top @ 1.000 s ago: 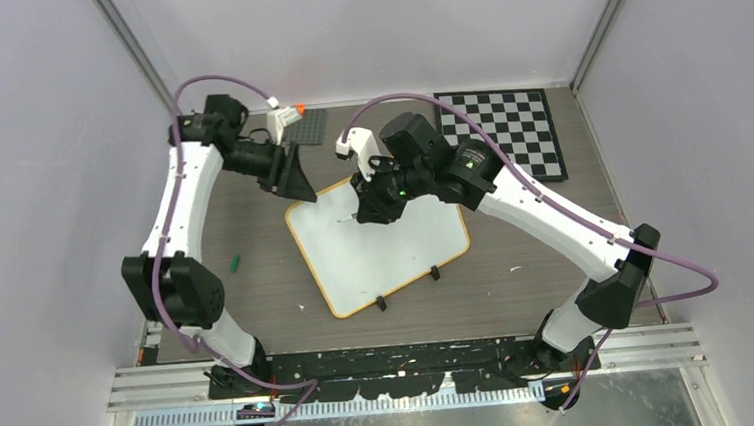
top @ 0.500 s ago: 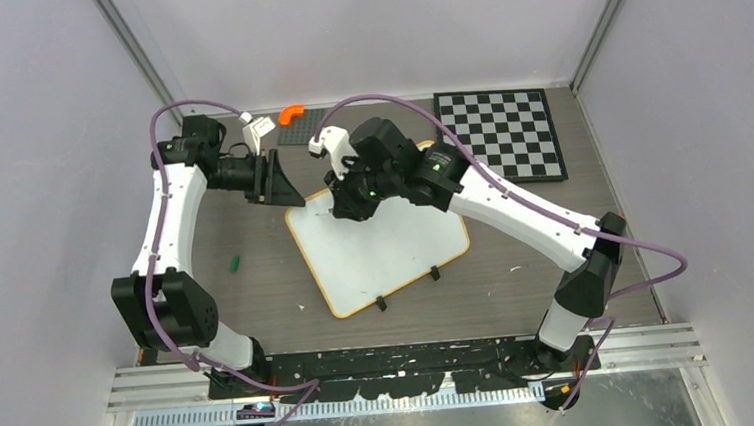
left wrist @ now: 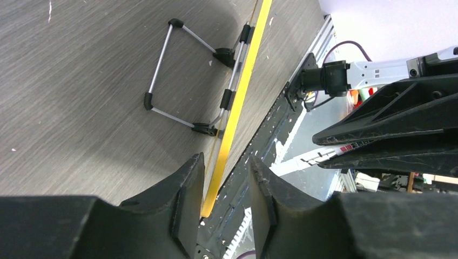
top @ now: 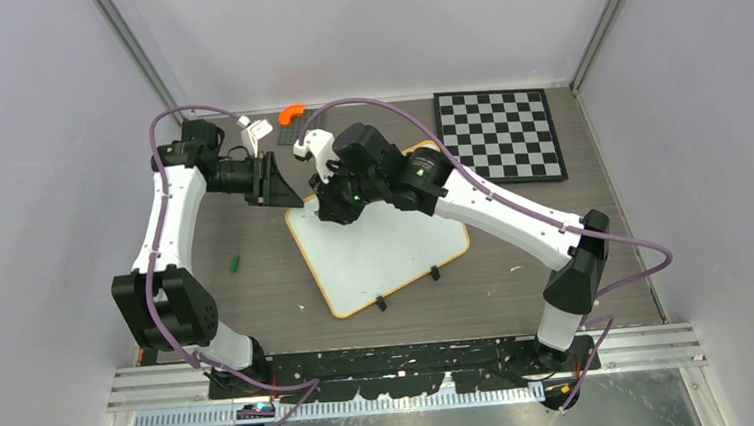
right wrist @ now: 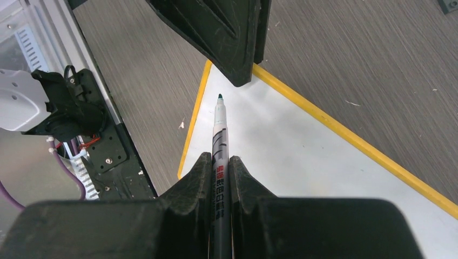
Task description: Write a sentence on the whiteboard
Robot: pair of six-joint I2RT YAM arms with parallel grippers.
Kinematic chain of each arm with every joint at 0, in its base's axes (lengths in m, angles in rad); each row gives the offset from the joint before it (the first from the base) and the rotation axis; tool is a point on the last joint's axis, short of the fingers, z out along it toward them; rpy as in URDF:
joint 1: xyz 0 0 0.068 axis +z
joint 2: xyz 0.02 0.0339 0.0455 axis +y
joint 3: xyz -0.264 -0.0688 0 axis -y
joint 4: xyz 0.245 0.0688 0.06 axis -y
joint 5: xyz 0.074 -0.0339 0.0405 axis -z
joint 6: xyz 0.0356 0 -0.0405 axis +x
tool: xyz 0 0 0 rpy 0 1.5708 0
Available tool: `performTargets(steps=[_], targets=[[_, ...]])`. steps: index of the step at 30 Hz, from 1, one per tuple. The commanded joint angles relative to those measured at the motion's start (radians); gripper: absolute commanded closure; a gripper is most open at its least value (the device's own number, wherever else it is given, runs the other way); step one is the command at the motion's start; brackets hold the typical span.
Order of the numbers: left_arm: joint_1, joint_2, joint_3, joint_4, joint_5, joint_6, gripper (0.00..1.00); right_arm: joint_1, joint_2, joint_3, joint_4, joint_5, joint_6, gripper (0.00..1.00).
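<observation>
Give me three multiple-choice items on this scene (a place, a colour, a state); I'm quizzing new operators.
1. The marker tip is over: A the chessboard; B the whiteboard, near its corner; C bare table.
2. The whiteboard's rim is: A yellow; B blue; C red.
3. The right pincer is: A open; B shut on the marker; C out of view.
Key: B, white board shows under the tip; A, a yellow band edges it; B, its fingers clamp the marker's barrel.

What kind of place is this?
Likely a robotics lab test cell: two arms bolted to a metal rail, plain walls around a table, and a marker in the right hand over a whiteboard.
</observation>
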Motion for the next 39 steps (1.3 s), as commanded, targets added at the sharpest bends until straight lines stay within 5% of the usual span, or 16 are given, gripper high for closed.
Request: performTargets(steps=[1, 7, 16, 39], targets=[[-0.001, 0.013, 0.004, -0.012, 0.058, 0.041, 0.67, 0.009, 0.005, 0.056, 0.04, 0.004, 0.013, 1.0], [-0.001, 0.024, 0.007, -0.015, 0.071, 0.049, 0.87, 0.009, 0.016, 0.05, 0.046, 0.01, 0.025, 1.0], [-0.001, 0.03, 0.001, -0.023, 0.05, 0.077, 1.0, 0.009, 0.03, 0.058, 0.054, 0.001, 0.045, 1.0], [-0.001, 0.026, 0.001, -0.045, 0.054, 0.106, 1.0, 0.011, 0.056, 0.07, 0.057, 0.052, 0.014, 1.0]])
